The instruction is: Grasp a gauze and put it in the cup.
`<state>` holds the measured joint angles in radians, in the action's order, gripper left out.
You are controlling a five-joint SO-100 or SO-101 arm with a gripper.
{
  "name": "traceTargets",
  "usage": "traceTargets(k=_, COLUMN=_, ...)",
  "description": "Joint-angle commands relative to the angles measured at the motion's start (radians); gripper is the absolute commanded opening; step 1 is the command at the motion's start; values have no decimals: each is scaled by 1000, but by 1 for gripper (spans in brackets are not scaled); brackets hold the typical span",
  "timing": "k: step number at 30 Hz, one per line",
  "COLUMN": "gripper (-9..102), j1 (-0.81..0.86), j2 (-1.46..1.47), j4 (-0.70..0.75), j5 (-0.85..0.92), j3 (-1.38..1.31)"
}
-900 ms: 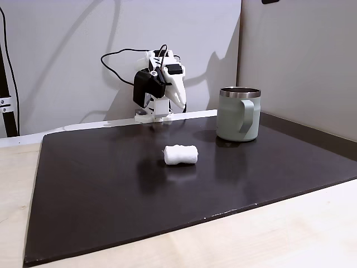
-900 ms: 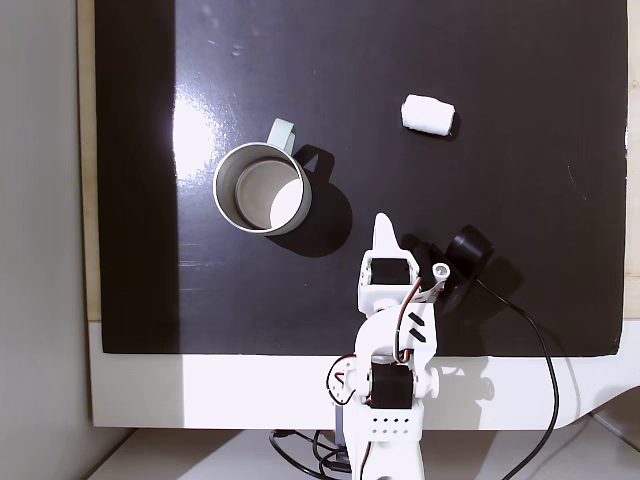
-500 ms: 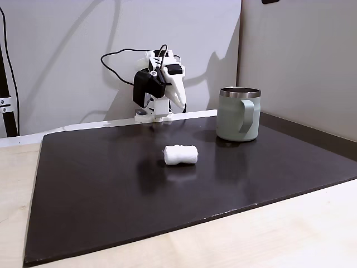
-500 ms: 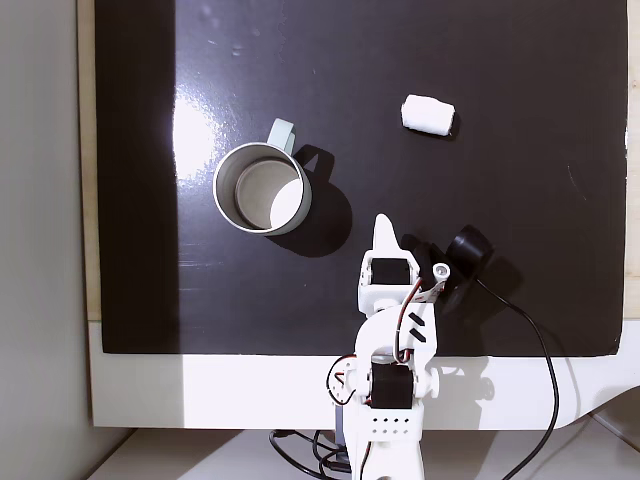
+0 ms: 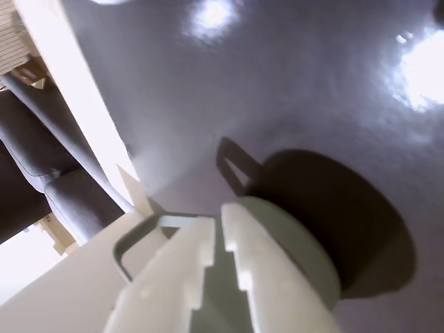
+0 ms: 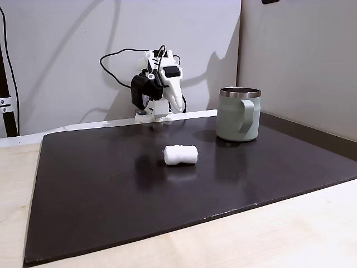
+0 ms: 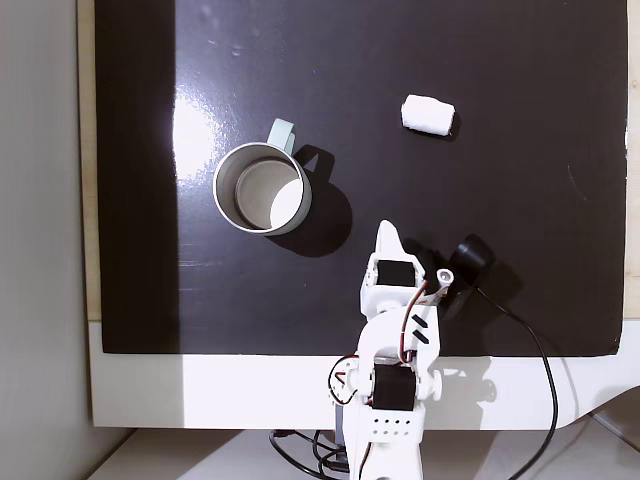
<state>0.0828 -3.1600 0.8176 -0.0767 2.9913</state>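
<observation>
The arm is folded up at the back edge of the dark surface [image 6: 111, 184], its hand [image 7: 386, 233] pointing down, fingers pressed together and holding nothing. The gauze [image 6: 181, 154] lies on its side out in the open middle of the surface, well apart from the hand and from the cup [image 6: 239, 114]. From above, the gauze [image 7: 428, 114] sits up and to the right of the hand, while the cup [image 7: 261, 188] stands upright to the left, its handle turned away from the arm.

I'd say the reach has not really begun. To do it well, the hand should spread its fingers before coming down, swing toward the roll, and straddle its short width so the soft roll doesn't skid away.
</observation>
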Motion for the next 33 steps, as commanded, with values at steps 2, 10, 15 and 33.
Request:
traceTargets(k=2, gripper=0, j1=5, j2=150, j4=14, j5=-57, j3=-187)
traceTargets(k=10, gripper=0, j1=41, j2=801, j4=26, j5=-172, j3=-629)
traceTargets(k=15, gripper=2, j1=52, j2=1058, j4=84, j5=-189, j3=-884)
traceTargets(k=33, gripper=35, j1=95, j2=1713, j4=334, j5=-192, j3=-1568)
